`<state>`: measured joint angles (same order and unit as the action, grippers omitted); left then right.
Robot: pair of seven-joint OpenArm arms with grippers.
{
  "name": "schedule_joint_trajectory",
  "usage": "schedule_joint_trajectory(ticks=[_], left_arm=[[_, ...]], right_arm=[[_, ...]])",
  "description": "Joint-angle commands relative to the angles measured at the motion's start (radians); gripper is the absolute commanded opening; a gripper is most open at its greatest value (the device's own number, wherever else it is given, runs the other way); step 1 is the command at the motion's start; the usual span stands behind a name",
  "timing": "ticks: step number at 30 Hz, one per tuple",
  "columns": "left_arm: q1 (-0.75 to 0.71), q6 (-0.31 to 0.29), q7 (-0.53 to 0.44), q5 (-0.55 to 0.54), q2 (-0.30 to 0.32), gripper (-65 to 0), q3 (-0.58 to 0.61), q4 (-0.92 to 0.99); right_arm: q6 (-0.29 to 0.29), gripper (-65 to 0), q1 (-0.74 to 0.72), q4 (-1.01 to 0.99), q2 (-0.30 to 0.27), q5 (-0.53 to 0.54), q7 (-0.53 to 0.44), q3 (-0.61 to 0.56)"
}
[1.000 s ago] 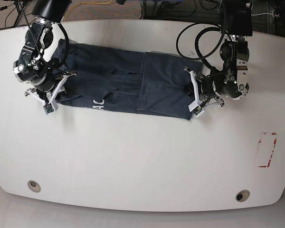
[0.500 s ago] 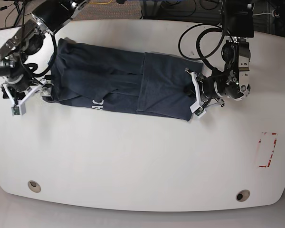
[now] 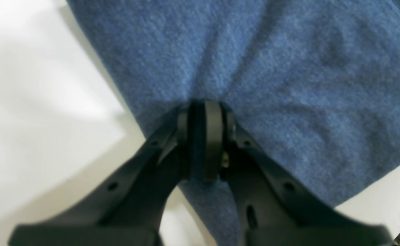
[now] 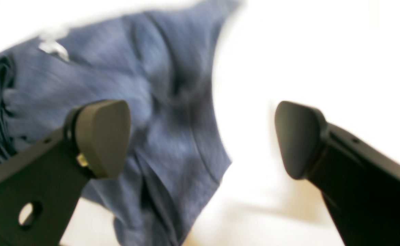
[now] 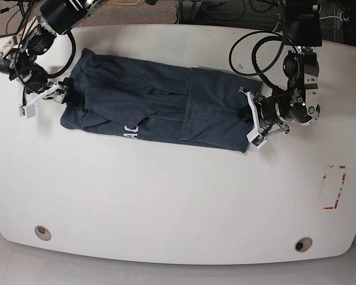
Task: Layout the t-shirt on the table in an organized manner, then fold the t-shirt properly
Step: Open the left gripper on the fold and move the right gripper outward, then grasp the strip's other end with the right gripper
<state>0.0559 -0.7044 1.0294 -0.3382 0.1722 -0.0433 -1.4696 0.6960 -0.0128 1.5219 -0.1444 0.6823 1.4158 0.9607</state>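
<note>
Nearest, the front half of the table (image 5: 166, 202) lies bare and glossy, two metal grommet holes (image 5: 42, 231) set toward the front corners and a red-and-white marking (image 5: 334, 187) off to one side. Beyond that, the t-shirt (image 5: 160, 110) stretches as a long dark band across the middle of the table, folded lengthwise, a lighter panel lapped over one half and a scrap of white lettering (image 5: 130, 130) showing at the near edge. At one short end the left gripper (image 5: 252, 122) has its jaws pinched tight on the cloth; the wrist view shows blue fabric bunched between the closed pads. My guess: it pins or tensions that end so the band stays straight. That arm drops from the far edge, cable looped, wrist turned in toward the shirt and low to the surface. At the opposite end the right gripper (image 5: 43, 100) stands just off the cloth with its jaws spread wide and nothing between them; its own view shows the shirt's edge partly behind one fingertip (image 4: 101, 136) and white table behind the other. That arm reaches in from the far corner, elbow bent, wrist angled outward. Shirt looks laid out, narrowed; cross fold not yet made, I would say.
</note>
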Motion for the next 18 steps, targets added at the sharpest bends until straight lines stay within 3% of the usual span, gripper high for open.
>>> schedule_joint_trajectory(ticks=[1,11,18], left_arm=[[0.003,0.006,0.041,0.037,0.007,-60.8,0.000,-0.003],[0.002,0.006,0.041,0.037,0.007,-60.8,0.000,-0.004],[0.002,0.006,0.041,0.037,0.007,-60.8,0.000,-0.006]], right_arm=[[0.002,-1.0,-0.011,-0.011,-0.030,0.044,-0.020,-0.004],[0.002,-1.0,0.010,-0.016,0.015,0.047,-0.020,-0.016],[0.002,-4.3,0.032,-0.014,0.055,0.046,-0.028,-0.144]])
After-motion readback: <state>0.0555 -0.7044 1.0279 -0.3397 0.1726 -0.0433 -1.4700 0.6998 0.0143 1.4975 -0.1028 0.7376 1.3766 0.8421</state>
